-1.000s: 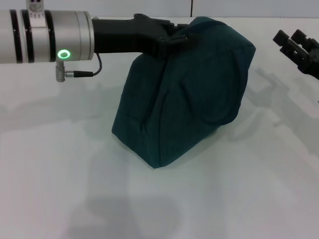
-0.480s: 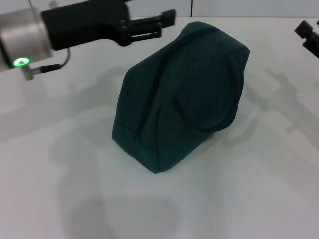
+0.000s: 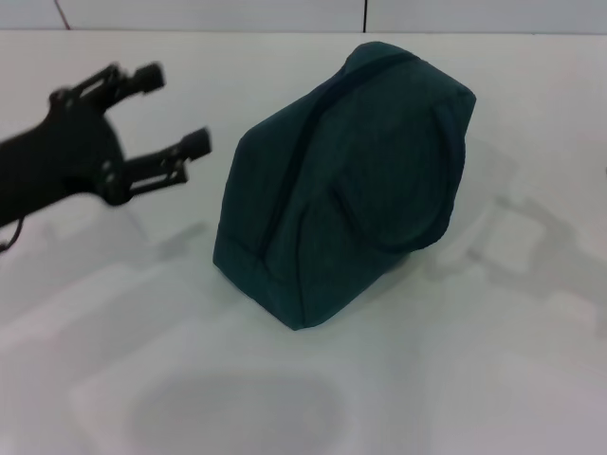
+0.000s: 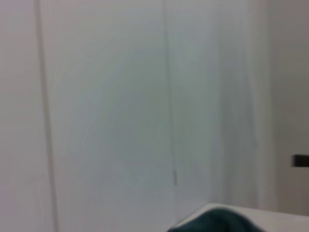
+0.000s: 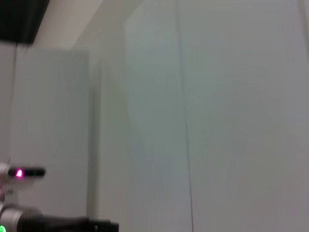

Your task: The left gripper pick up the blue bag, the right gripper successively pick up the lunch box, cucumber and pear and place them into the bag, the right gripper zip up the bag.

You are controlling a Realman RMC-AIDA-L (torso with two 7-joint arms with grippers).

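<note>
Head view: blue bag (image 3: pixel 346 180) mid-desk (image 3: pixel 474 379), closed, zip ridge running from 7 to 1 o'clock; left end effector (image 3: pixel 173 118) at 9 o'clock of it, fingers spread wide, empty, pointing toward 2 o'clock. Left wrist view: bag top only; right wrist view: left arm far off.

Blue bag (image 3: pixel 346 180): dark teal fabric, zipped shut, slumped tilted on white table, handle loop against side.

Matt cloth blue bag (image 3: pixel 351 180) (faintly ribbed)
</note>
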